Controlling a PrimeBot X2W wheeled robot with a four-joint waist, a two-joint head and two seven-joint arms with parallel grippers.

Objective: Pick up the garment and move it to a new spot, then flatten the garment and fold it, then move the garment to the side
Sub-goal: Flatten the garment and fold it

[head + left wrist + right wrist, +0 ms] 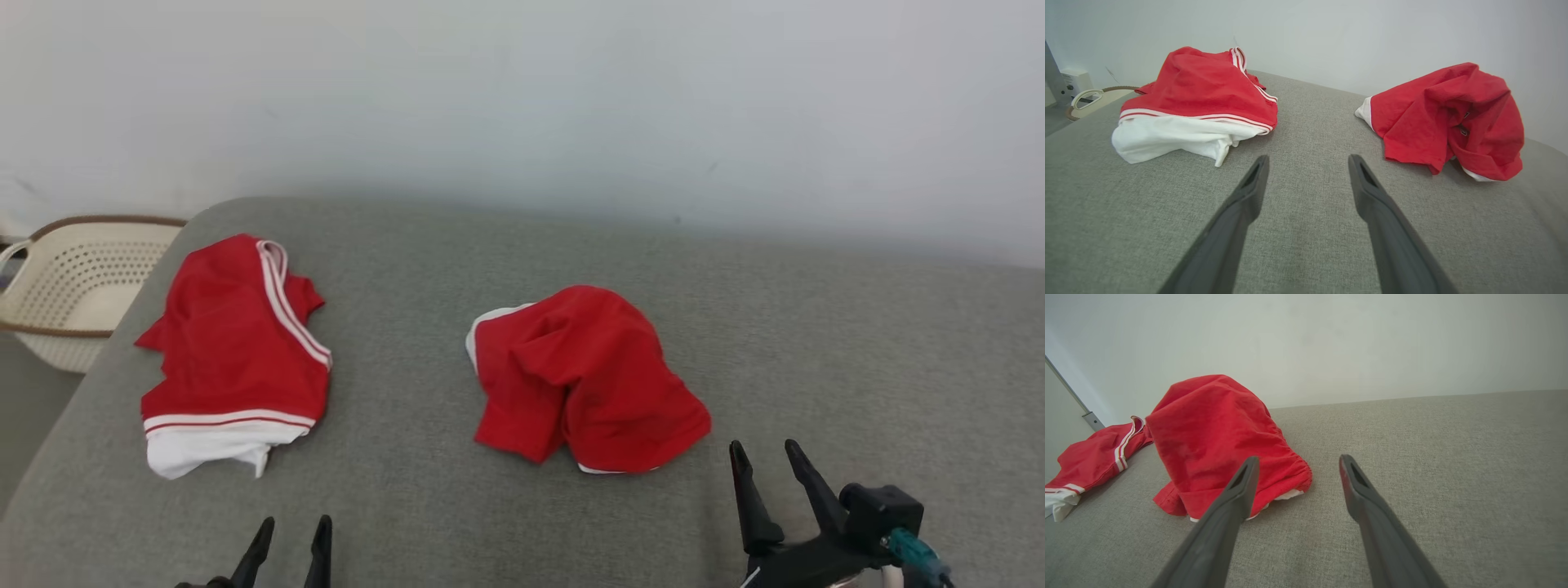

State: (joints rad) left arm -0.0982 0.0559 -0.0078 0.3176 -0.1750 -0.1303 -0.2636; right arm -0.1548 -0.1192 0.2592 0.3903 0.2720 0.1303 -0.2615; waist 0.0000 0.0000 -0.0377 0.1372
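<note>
The red garment [588,376] is seen crumpled in a heap near the middle of the grey fabric-covered counter [857,343], with a white edge showing at its left side and under its near hem. The right gripper [764,447] is held just beside the garment's near right corner, apart from the cloth, and its jaws are spread wide with nothing between them. The left gripper [295,523] is placed at the near edge, well apart from the red garment and to its left. Its jaws are also parted and nothing is gripped. A striped garment [233,351], red with white bands and a white lower part, is laid near the counter's left edge, and a cream perforated basket [73,278] is seen beside that edge.

In the left wrist view the left gripper [1308,159] is pointed at bare grey cloth between the two pieces, with the striped garment [1204,94] at upper left and the red garment [1453,114] at upper right. A white box on the wall [1073,77] is shown there too.

In the right wrist view the right gripper [1299,459] is seen low over the counter. One finger [1241,486] is overlapped with the red garment [1208,433], whose gathered hem is made out, and the striped garment [1094,457] is seen behind at the left
</note>
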